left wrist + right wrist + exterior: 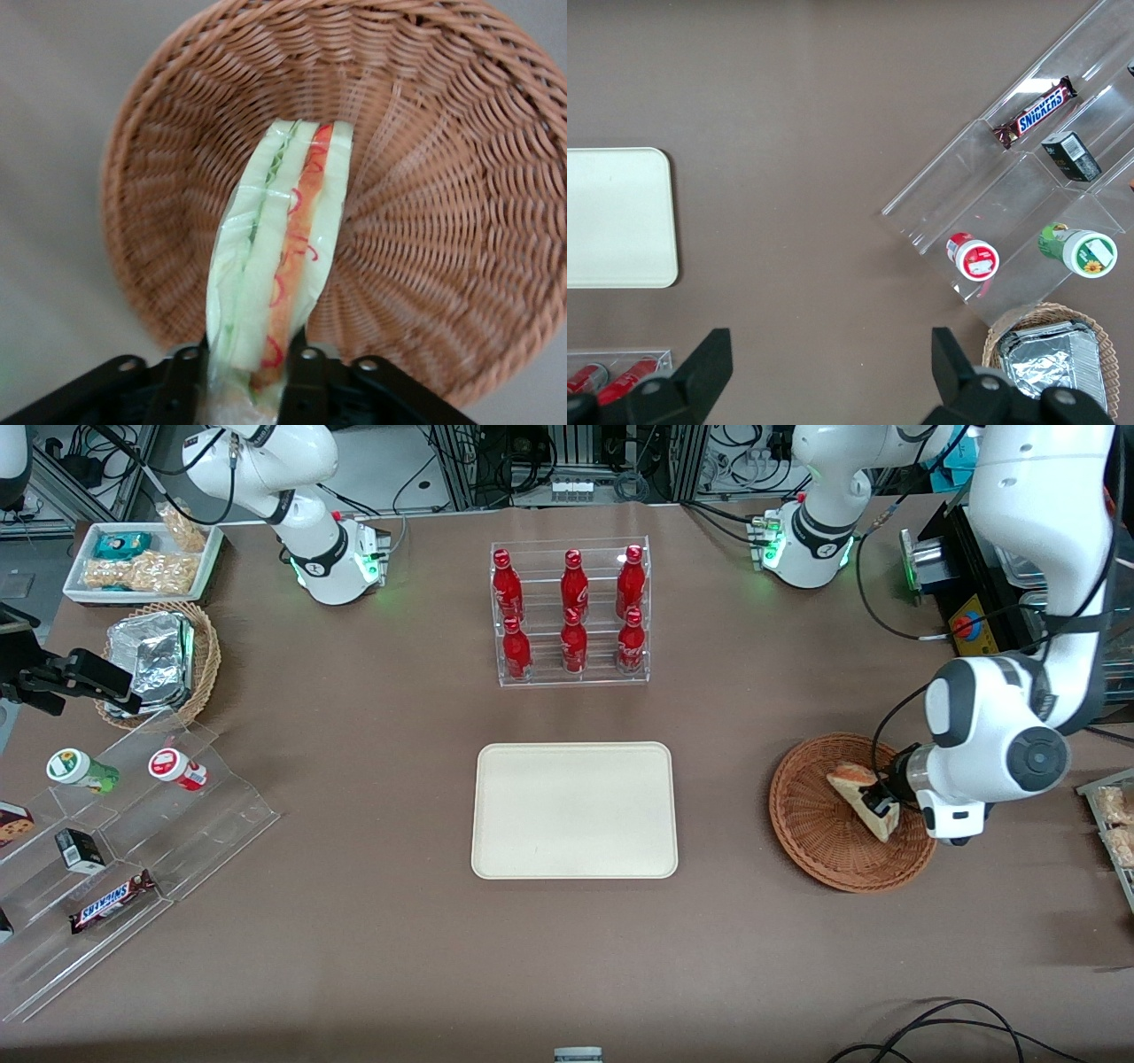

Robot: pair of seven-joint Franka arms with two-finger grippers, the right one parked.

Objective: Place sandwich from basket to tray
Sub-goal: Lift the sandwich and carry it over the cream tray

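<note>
Six red bottles (573, 611), two baskets (824, 824).

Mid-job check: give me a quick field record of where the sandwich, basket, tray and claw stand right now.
sandwich: wrapped wedge, pinched between the claw's fingers, over the basket
basket: reddish-brown wicker, at the working arm's end of the table, nothing else in it
tray: cream, bare, in front of the bottle rack
claw: shut on the sandwich, over the basket
stage: gripped, not yet carried to the tray
</note>
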